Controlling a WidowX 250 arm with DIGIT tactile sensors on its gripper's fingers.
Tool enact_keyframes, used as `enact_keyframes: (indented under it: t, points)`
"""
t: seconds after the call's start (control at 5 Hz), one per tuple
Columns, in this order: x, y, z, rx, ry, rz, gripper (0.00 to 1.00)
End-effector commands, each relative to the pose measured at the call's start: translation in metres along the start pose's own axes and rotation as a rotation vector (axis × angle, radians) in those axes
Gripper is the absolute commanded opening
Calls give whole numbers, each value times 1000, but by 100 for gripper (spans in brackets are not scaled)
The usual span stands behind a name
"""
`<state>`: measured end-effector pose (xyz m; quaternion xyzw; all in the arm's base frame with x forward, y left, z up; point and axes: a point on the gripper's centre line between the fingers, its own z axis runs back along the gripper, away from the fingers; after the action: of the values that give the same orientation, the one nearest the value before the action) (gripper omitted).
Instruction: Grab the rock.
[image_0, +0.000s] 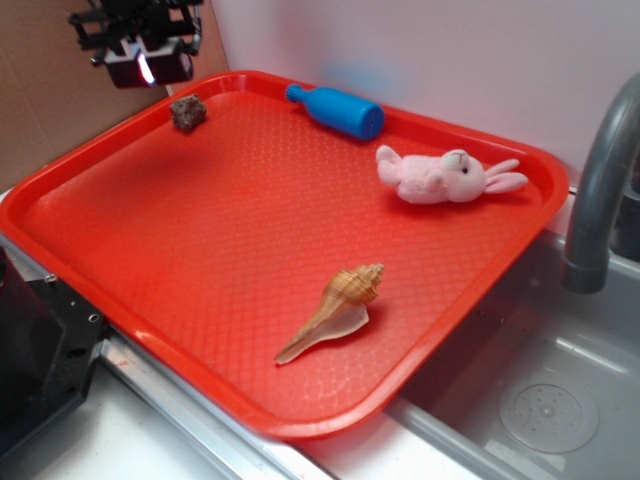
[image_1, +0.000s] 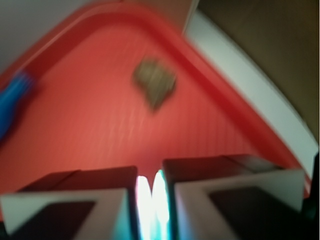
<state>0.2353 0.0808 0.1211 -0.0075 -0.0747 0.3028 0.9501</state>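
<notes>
While the pincer (image_0: 146, 50) hangs clenched and empty, the rock (image_0: 187, 112) lies on the unlabelled tray (image_0: 230, 230).

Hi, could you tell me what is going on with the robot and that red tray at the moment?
A WidowX arm is going for the rock, which sits in the far left corner of the red tray. Its claw hangs above that corner and is not touching the rock; the blurred wrist view shows its fingers almost together with nothing between them. The blue bottle, pink plush bunny and seashell lie elsewhere on the tray.
</notes>
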Motion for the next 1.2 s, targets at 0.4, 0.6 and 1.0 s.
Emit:
enact_keyframes:
  t: [0.4, 0.6, 1.0]
  points:
    - [-53, -21, 54, -79, -11, -285, 28]
    - [-20, -6, 41, -31, -146, -119, 100]
    - [34, 33, -9, 31, -245, 272, 100]
